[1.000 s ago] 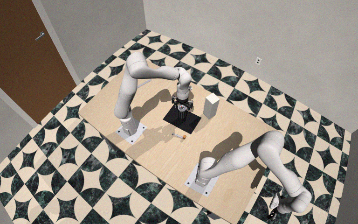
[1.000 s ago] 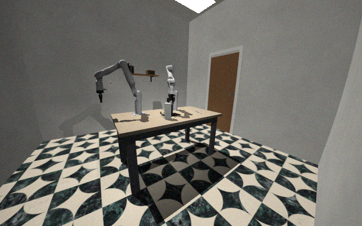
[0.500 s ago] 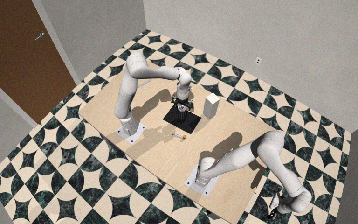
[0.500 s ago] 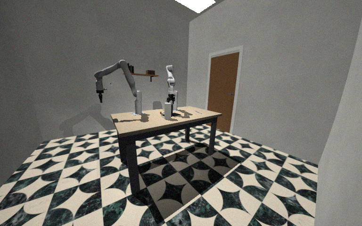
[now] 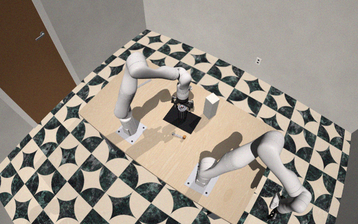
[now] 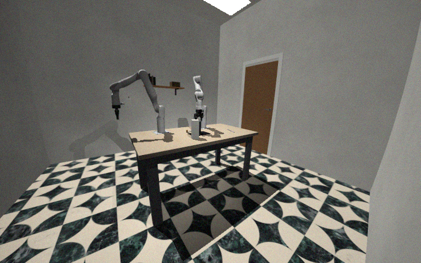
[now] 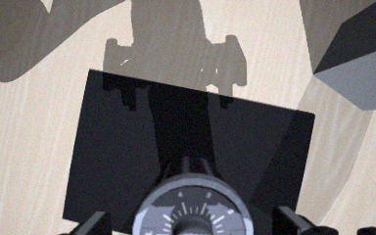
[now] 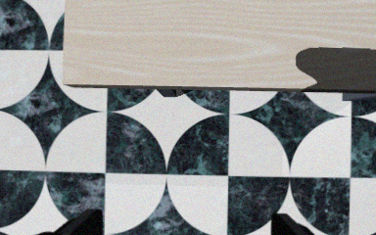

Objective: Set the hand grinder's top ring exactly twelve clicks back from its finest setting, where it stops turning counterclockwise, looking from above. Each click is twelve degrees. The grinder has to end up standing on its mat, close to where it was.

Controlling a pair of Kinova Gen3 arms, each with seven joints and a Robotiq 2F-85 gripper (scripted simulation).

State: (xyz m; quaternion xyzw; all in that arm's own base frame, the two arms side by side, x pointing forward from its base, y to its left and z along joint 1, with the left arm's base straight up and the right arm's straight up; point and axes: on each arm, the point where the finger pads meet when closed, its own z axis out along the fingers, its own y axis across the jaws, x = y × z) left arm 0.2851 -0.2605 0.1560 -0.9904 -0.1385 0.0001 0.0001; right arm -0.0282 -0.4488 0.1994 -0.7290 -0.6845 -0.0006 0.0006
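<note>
In the top view, the hand grinder (image 5: 182,115) (image 6: 200,127) (image 7: 187,167) stands upright on a flat black mat (image 5: 192,127) (image 6: 206,133) (image 7: 108,147) near the centre of the frame. Its dark body looks ribbed, and a pale, round top ring (image 5: 178,108) (image 7: 192,179) crowns it. The left tool (image 5: 182,105) (image 6: 198,116) (image 7: 192,221) is at the ring, fingers wide apart and holding nothing. A tall white block (image 5: 211,108) (image 6: 194,130) (image 7: 348,83) stands right of the mat; below the mat lies a slim pale piece (image 5: 178,136) with an orange end. The light, wood-grained tabletop (image 5: 158,158) (image 6: 174,142) (image 8: 196,39) spans the middle. At lower right, the right tool (image 5: 272,214) (image 6: 117,116) (image 8: 187,222) is beyond its edge.

In the exterior view, the block partly hides the grinder at centre; the right tool points downward at left.

In the left wrist view, the ring is at bottom centre, between the spread fingers. Inside it are white radial ticks and small numerals; one looks like a 4, the others are too blurred to read.

In the right wrist view, the right tool's fingers are apart at the bottom, with nothing between them, above green-and-cream marbled tiles.

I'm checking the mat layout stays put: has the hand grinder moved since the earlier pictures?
No; the hand grinder stands at the same place on the black mat.
</note>
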